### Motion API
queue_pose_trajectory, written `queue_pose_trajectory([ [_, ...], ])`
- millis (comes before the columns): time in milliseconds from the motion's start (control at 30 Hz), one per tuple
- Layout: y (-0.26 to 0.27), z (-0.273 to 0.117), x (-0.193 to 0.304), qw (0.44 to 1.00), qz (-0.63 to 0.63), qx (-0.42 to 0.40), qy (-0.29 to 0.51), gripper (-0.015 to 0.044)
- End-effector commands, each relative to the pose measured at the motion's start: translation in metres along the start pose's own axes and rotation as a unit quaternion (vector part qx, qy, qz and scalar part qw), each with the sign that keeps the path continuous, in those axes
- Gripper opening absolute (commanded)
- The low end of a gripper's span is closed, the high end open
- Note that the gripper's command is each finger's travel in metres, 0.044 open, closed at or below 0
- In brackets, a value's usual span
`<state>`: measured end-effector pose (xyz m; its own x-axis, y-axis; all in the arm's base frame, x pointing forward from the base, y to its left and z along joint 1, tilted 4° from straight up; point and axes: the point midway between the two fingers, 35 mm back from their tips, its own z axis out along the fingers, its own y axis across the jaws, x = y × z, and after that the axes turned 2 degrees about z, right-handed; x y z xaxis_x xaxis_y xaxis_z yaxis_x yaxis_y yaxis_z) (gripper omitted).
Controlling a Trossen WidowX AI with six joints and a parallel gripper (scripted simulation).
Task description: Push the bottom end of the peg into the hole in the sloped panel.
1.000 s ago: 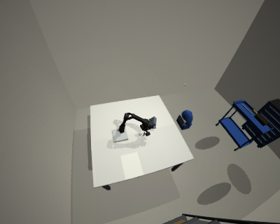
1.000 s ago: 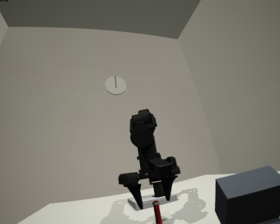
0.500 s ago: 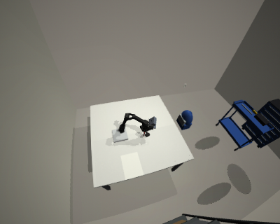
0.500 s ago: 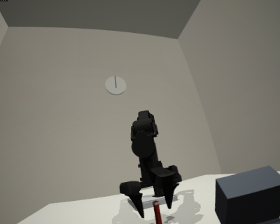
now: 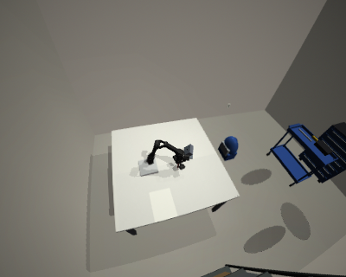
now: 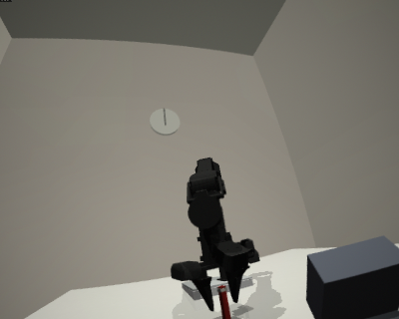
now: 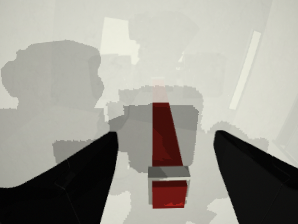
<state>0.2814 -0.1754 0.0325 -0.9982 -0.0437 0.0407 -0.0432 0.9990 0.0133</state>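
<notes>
1. The red peg (image 7: 166, 156) is square-sided and stands upright on the bench (image 5: 205, 182), near its middle.
2. The fingers stand partly apart on either side of the peg, seemingly without touching it, holding nothing.

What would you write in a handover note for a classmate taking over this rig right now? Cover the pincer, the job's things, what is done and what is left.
Pincer: partly closed, fingers on either side of the peg with gaps both sides, gripping nothing yet.
Peg: red, flat-sided, standing upright on the table, between the fingers.
Panel block: dark, on the table to one side of the peg; its hole is not visible in any view.
Done: approach and lowering over the peg.
Left: finish closing on the peg, lift, turn it to match the hole, push it in until it stops, release, back away.
</notes>
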Motion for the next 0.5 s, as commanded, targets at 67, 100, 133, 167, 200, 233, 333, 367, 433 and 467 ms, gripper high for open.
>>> queue_pose_trajectory([
  [67, -0.0001, -0.0006, -0.0003, 1.0, 0.0, 0.0, -0.001, 0.0125],
  [100, -0.0001, -0.0006, -0.0003, 1.0, 0.0, 0.0, -0.001, 0.0099],
  [133, -0.0001, -0.0006, -0.0003, 1.0, 0.0, 0.0, -0.001, 0.0072],
  [167, -0.0001, -0.0006, -0.0003, 1.0, 0.0, 0.0, -0.001, 0.0046],
  [200, -0.0001, -0.0006, -0.0003, 1.0, 0.0, 0.0, -0.001, 0.004],
  [233, -0.0001, -0.0006, -0.0003, 1.0, 0.0, 0.0, -0.001, 0.0033],
  [333, -0.0001, -0.0006, -0.0003, 1.0, 0.0, 0.0, -0.001, 0.0013],
  [367, -0.0001, -0.0006, -0.0003, 1.0, 0.0, 0.0, -0.001, 0.0006],
  [433, -0.0001, -0.0006, -0.0003, 1.0, 0.0, 0.0, -0.001, 0.0],
  [467, -0.0001, -0.0012, -0.0004, 1.0, 0.0, 0.0, -0.001, 0.0],
])
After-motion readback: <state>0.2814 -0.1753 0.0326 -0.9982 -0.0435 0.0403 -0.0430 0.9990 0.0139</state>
